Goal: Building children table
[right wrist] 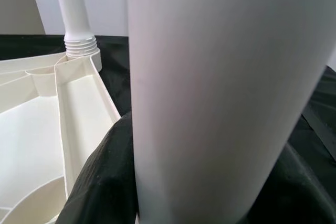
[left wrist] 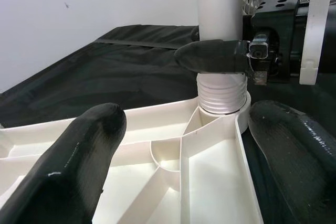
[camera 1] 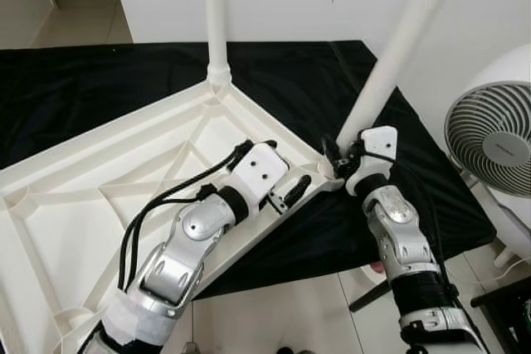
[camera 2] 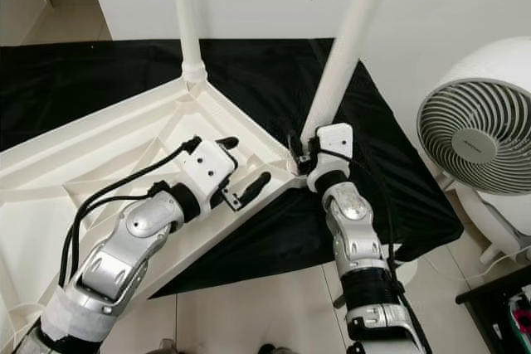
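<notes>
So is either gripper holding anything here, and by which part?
The right gripper grips the white table leg low down, just above its threaded end at the tabletop corner. The left gripper holds nothing.

A table carries a black cloth (camera 1: 99,80); upturned white tabletop (camera 1: 91,196) lies on it

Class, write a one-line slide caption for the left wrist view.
Right gripper clamps the white table leg above its threaded base at the upturned tabletop corner.
</notes>
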Robot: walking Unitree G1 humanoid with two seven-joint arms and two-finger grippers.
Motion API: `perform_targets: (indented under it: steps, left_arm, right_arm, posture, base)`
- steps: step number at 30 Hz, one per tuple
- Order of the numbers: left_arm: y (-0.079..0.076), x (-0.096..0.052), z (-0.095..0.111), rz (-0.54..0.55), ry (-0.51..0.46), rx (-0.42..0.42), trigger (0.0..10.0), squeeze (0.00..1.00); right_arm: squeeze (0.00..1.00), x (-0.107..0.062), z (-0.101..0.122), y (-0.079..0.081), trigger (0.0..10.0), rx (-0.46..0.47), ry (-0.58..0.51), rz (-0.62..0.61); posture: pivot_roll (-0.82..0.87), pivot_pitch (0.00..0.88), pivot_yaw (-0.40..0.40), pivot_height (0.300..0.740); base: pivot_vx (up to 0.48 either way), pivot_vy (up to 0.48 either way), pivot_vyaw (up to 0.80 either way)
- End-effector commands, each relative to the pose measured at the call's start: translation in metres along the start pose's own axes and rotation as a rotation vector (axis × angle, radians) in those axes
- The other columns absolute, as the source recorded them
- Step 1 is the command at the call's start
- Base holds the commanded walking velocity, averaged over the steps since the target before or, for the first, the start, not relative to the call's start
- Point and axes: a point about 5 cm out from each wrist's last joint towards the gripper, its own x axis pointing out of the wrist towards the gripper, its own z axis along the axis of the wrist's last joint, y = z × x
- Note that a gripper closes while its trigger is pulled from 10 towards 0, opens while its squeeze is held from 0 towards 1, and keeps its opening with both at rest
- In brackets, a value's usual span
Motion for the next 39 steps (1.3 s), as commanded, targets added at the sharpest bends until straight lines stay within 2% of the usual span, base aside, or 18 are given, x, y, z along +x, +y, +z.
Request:
perform_targets:
  steps: [1,8,12,15,19,23,26,27,28,29,32,39]
  left_arm:
    - [0.001,-0.001,0.001,0.003,0.006,0.008,10.0,0.0]
    - [0.001,-0.001,0.002,0.002,0.005,0.01,10.0,0.0]
    - [0.002,-0.001,0.002,0.003,0.004,0.011,10.0,0.0]
    - [0.002,-0.001,0.002,0.006,0.004,0.011,10.0,0.0]
    - [0.002,-0.001,0.002,0.009,0.004,0.011,10.0,0.0]
    - [0.002,-0.001,0.002,0.012,0.002,0.013,10.0,0.0]
    - [0.002,-0.001,0.002,0.014,0.002,0.011,10.0,0.0]
    - [0.002,-0.001,0.002,0.015,0.003,0.013,10.0,0.0]
    - [0.002,-0.001,0.002,0.015,0.003,0.013,10.0,0.0]
    - [0.002,-0.001,0.003,0.015,0.003,0.014,10.0,0.0]
    - [0.002,-0.002,0.002,0.016,0.004,0.014,10.0,0.0]
    - [0.003,-0.002,0.003,0.014,0.003,0.015,10.0,0.0]
  right_arm:
    - [0.0,-0.015,-0.04,-0.014,10.0,0.04,0.199,-0.081]
    - [0.0,-0.006,-0.046,-0.014,10.0,0.007,0.288,-0.043]
    - [0.0,0.0,-0.048,-0.009,10.0,-0.072,0.345,0.037]
    - [0.0,0.003,-0.05,-0.005,10.0,-0.069,0.379,0.081]
    - [0.0,0.008,-0.049,-0.002,10.0,-0.114,0.413,0.151]
    - [0.0,0.009,-0.05,-0.002,10.0,-0.104,0.431,0.161]
    - [0.0,0.007,-0.053,-0.003,10.0,-0.048,0.439,0.15]
    - [0.0,0.005,-0.055,-0.004,10.0,-0.001,0.446,0.141]
    - [0.0,0.005,-0.055,-0.004,10.0,-0.001,0.446,0.141]
    - [0.0,0.004,-0.057,-0.005,10.0,0.052,0.45,0.127]
    - [0.0,0.0,-0.059,-0.01,10.0,0.117,0.4,0.062]
    - [0.0,-0.011,-0.064,-0.007,10.0,0.181,0.334,0.007]
  posture:
    - [0.18,0.118,-0.032,0.74]
    - [0.17,0.118,-0.029,0.74]
    - [0.18,0.116,-0.033,0.74]
    - [0.18,0.115,-0.034,0.74]
    - [0.18,0.113,-0.039,0.74]
    - [0.18,0.114,-0.042,0.74]
    - [0.18,0.114,-0.043,0.74]
    - [0.18,0.117,-0.042,0.74]
    - [0.18,0.117,-0.042,0.74]
    - [0.18,0.117,-0.042,0.74]
    - [0.18,0.118,-0.042,0.74]
    - [0.18,0.121,-0.038,0.74]
  base:
    - [0.0,0.0,0.0]
    - [0.0,0.0,0.0]
    - [0.0,0.0,0.0]
    - [0.0,0.0,0.0]
    - [0.0,0.0,0.0]
    - [0.0,0.0,0.0]
    - [0.0,0.0,0.0]
    - [0.0,0.0,0.0]
    - [0.0,0.0,0.0]
    - [0.0,0.0,0.0]
    - [0.0,0.0,0.0]
    - [0.0,0.0,0.0]
